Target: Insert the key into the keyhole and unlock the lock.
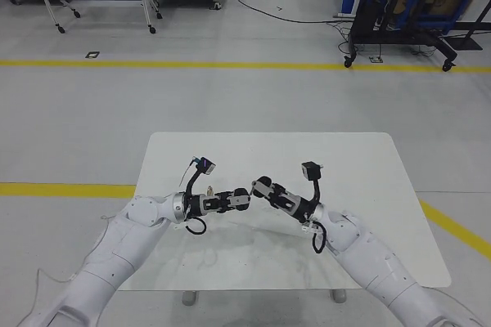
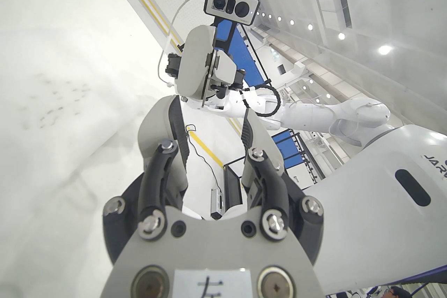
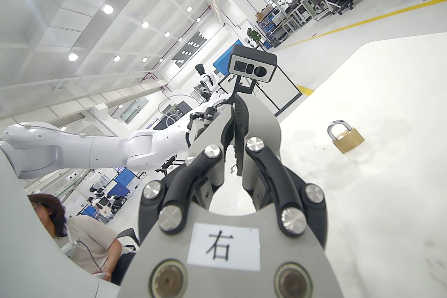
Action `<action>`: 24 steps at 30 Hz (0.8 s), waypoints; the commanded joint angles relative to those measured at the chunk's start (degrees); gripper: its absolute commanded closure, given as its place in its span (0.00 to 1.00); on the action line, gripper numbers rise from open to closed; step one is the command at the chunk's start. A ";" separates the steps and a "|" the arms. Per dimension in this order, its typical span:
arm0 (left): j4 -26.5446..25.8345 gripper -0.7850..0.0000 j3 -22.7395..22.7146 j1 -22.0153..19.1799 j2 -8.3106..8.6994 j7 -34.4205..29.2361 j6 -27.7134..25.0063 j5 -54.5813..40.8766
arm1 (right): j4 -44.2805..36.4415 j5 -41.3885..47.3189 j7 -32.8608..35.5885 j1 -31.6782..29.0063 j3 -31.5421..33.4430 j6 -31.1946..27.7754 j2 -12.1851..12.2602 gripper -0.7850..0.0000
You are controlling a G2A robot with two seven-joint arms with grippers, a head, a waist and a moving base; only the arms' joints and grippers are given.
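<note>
The lock [image 1: 206, 190], a brass padlock with a silver shackle, lies on the white table [image 1: 352, 163], just beyond the left arm's wrist and touched by nothing. In the right wrist view the lock [image 3: 345, 137] rests flat on the table [image 3: 401, 173], and its shackle looks seated in the body. To the right of the lock in the top view, near it but apart from it, the left end effector [image 1: 239, 199] hangs above the table and points away from the lock toward the other arm. In its own wrist view the left end effector [image 2: 209, 110] stands wide, its ribbed fingers [image 2: 176, 124] well spread with nothing between them. Farther right of the lock is the right end effector [image 1: 260, 185], tip to tip with the left one and aimed back toward the lock's side of the table. The left wrist view shows the right end effector [image 2: 208, 75] head on, just past the open fingers. In its own wrist view the right end effector [image 3: 238, 103] is pinched narrow, its pads pressed together. A small thin metal piece, seemingly the key [image 3: 233, 169], shows at the tips of the pads, well apart from the lock; how much of the key is gripped cannot be told.
</note>
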 commanded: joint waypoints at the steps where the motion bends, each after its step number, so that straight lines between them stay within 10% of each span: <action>1: 0.13 0.55 0.26 -0.13 0.02 0.08 -0.09 -0.12 | 0.09 0.16 0.26 -0.09 0.22 -0.04 -0.07 1.00; 24: 1.17 0.69 1.67 -0.84 0.38 0.62 -0.62 -2.06 | 1.59 0.19 3.24 0.02 0.76 1.75 -1.34 1.00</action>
